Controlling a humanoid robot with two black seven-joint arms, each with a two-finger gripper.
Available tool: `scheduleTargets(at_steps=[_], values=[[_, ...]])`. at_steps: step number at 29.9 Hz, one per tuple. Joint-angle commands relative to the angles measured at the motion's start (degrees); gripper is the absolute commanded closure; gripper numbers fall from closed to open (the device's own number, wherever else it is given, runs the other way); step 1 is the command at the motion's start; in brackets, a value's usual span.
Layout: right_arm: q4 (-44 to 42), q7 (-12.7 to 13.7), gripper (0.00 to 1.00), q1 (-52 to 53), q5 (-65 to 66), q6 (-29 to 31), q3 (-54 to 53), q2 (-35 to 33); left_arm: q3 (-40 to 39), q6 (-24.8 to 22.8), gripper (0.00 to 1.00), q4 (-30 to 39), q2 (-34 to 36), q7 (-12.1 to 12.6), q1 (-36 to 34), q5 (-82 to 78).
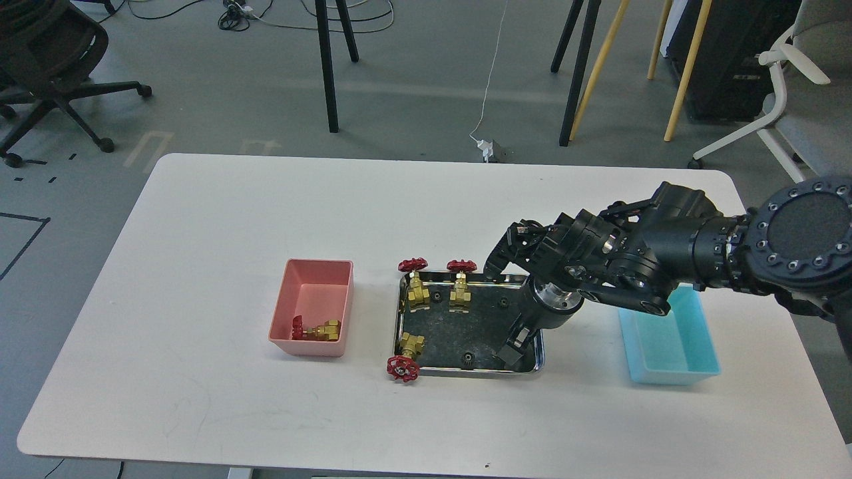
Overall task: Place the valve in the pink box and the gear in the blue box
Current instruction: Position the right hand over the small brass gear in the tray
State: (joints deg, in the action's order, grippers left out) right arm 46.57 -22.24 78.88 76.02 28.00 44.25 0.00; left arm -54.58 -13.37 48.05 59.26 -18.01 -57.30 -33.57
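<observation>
Gear step: right hand reaches into steel tray; grip unclear. Next, lift a gear right to blue box.

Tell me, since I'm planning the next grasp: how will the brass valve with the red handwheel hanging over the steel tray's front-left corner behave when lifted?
The brass valve with the red handwheel looks solid metal, so probably stiff and heavy for its size. Its handwheel overhangs the shiny steel tray, so a nudge may tip it out. The round wheel could let it roll.

The right gripper reaches down into the steel tray; valves lie to its left, the blue box to its right.
</observation>
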Motion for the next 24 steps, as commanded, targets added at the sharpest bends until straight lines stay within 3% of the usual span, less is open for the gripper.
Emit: scheduleTargets(at_steps=[1, 7, 24], values=[[-0.34, 0.0, 0.31, -0.13, 0.01, 0.0, 0.14, 0.0, 0.0, 0.02, 0.01, -0.85, -0.11, -0.09, -0.01, 0.0], [-1.66, 0.0, 0.36, -0.74, 0.09, 0.0, 0.4, 0.0, -0.09, -0.07, 0.01, -1.39, -0.02, -0.09, -0.09, 0.0], [-1.48, -1.32, 0.36, -0.57, -0.79, 0.0, 1.72, 0.0, 0.0, -0.07, 0.01, -2.08, -0.02, -0.01, -0.71, 0.0]])
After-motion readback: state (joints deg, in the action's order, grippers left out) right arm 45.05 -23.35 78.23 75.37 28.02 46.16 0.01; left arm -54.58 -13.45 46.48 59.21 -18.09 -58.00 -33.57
